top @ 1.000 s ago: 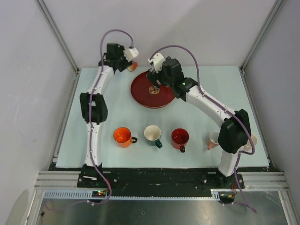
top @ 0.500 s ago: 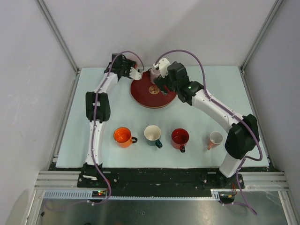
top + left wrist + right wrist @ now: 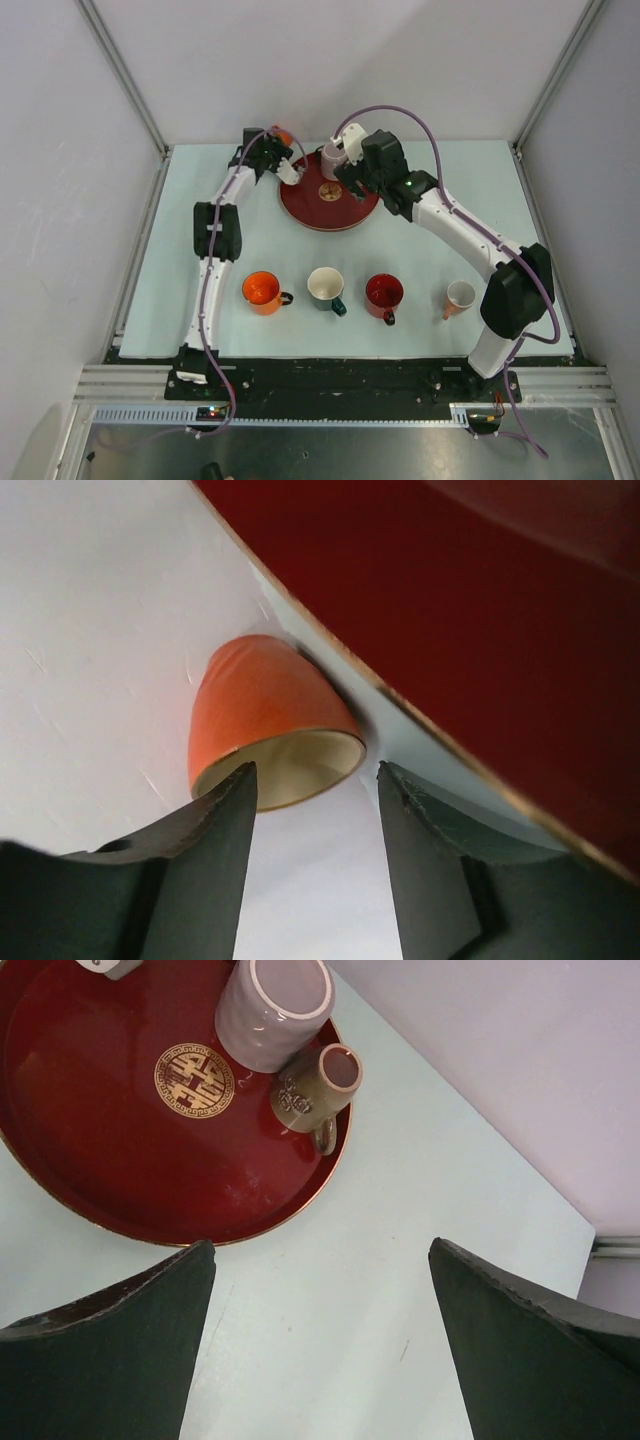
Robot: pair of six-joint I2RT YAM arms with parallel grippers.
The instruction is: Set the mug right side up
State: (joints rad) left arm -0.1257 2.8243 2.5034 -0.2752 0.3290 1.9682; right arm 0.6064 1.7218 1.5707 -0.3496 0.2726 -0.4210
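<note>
The left gripper [image 3: 315, 780] has its fingers apart with nothing clamped between them. The tipped orange mug [image 3: 265, 705] lies just past the tips. Its rim runs behind one fingertip [image 3: 235, 790], and whether they touch cannot be told. The right gripper [image 3: 320, 1250] is spread wide over bare table [image 3: 400, 1290] at about 2 o'clock off the red tray [image 3: 120, 1160], and it holds nothing.

The tipped orange mug is not upright. Its mouth faces the left wrist camera and shows a cream inside, and its orange wall sits against the tray's rim [image 3: 330, 670]. From above it sits at 11 o'clock of the tray [image 3: 330, 210], at the table's far edge, as a small orange patch [image 3: 283, 134] half hidden by the left gripper [image 3: 283, 165].

Only the top view shows the near row at 6 o'clock: an orange cup [image 3: 262, 291], a white cup [image 3: 326, 286], a red cup [image 3: 384, 292] and a pale pink cup [image 3: 459, 297], all mouth up. Only the right wrist view shows the tray's load clearly. A gold emblem [image 3: 194, 1079] marks the middle, and beyond it, near the rim, a lilac tumbler [image 3: 272, 1010] and a small olive mug [image 3: 310, 1090] stand upside down side by side.
</note>
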